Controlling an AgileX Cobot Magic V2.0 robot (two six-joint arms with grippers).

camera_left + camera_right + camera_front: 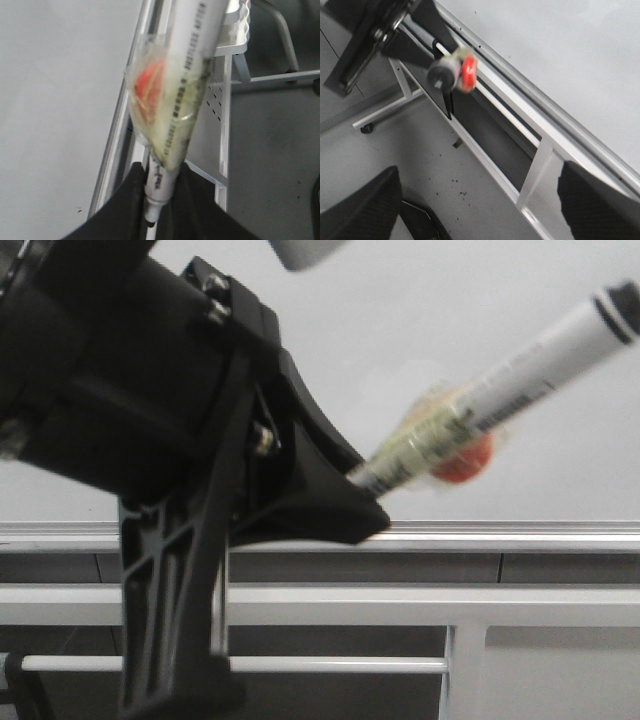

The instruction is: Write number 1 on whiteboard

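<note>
**Status: marker gripped, no stroke visible on the board**

Task progress. In the front view the whiteboard (420, 330) fills the upper field as a pale grey-white surface, with its aluminium rail (500, 536) running along the lower edge. No number 1 is visible on any part of the board shown in the three views. Only tiny dark specks appear on it in the wrist views. Judged from this, the writing step is not yet done. The pick-up step appears complete.

Left gripper. The left gripper (350, 495) is pressed together on the marker pen (510, 380), pinching it at one end. From the jaws the barrel runs out toward 2 o'clock in the front view. A clear wrap with an orange-red patch (465, 462) surrounds the barrel just beside the jaws. The left wrist view shows the pale end of the pen (150, 217) seated between the two fingers (120, 205). Whether any part of the pen touches the board cannot be told.

Right gripper. The right gripper (475, 210) is spread wide and holds nothing. It hangs over the white frame (535, 172) below the board
</note>
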